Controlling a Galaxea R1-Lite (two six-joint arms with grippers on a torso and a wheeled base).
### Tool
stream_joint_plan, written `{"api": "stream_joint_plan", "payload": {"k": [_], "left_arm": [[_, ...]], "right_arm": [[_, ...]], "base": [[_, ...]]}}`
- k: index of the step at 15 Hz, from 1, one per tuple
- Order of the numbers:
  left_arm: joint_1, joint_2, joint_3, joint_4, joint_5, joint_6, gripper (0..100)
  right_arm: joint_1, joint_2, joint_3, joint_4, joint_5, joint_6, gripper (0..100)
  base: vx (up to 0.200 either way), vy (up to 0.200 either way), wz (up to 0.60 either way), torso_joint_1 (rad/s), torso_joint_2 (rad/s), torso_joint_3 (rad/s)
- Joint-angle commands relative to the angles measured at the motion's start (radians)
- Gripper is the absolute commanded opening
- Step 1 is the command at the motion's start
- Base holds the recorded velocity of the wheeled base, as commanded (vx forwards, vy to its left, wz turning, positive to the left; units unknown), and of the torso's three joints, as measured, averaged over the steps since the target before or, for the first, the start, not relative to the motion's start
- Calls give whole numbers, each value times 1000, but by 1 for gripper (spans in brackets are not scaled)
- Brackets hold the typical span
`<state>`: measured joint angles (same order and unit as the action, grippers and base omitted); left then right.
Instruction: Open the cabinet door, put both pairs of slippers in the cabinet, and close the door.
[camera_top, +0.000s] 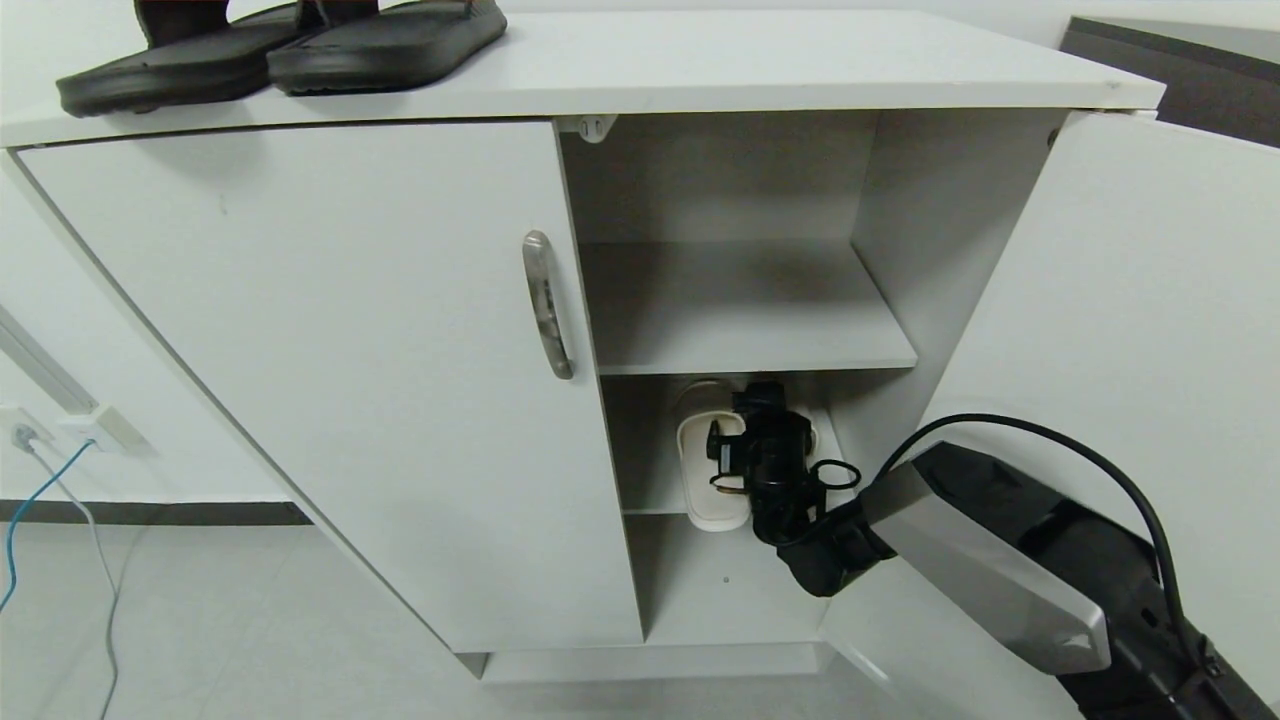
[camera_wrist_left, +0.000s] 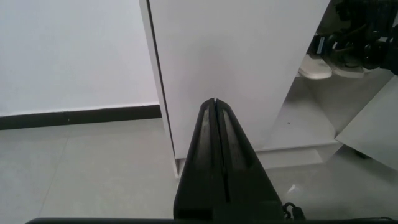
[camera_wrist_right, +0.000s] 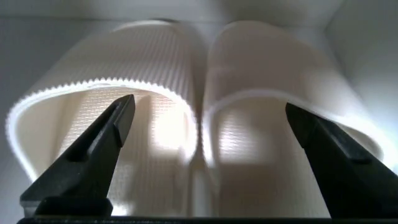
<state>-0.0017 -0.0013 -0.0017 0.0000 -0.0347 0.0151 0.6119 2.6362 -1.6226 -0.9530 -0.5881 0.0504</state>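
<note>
Hold the fingers (camera_wrist_right: 93, 149) of the right gripper (camera_wrist_right: 208, 109) spread apart and pull straight back, level, so as not to drag the white slippers (camera_wrist_right: 161, 68) off the lower shelf (camera_top: 655, 500). See the pair side by side between the two fingertips, not pinched. Leave the left gripper (camera_wrist_left: 214, 106), fingers pressed together, low outside the cabinet (camera_top: 800, 60). Fetch next the black slippers (camera_top: 280, 50) from its top.
</note>
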Motion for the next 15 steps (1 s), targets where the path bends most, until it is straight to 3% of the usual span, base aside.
{"api": "stream_joint_plan", "payload": {"k": [1,5,9,12,15], "left_arm": [[0,1,0,0,-1,0,0],[0,1,0,0,-1,0,0],[0,1,0,0,-1,0,0],[0,1,0,0,-1,0,0],[0,1,0,0,1,-1,0]], "right_arm": [[12,-97,128,-40,1,0,100],[78,-248,461,-204,1,0,100],[131,-335,641,-265,-7,6,100],[149,-335,661,-262,-7,8,100],[149,-337,668,-265,-7,9,100]], "base": [[0,0,0,0,0,0],[0,0,0,0,0,0],[0,0,0,0,0,0],[0,0,0,0,0,0],[-200,0,0,2,2,2]]}}
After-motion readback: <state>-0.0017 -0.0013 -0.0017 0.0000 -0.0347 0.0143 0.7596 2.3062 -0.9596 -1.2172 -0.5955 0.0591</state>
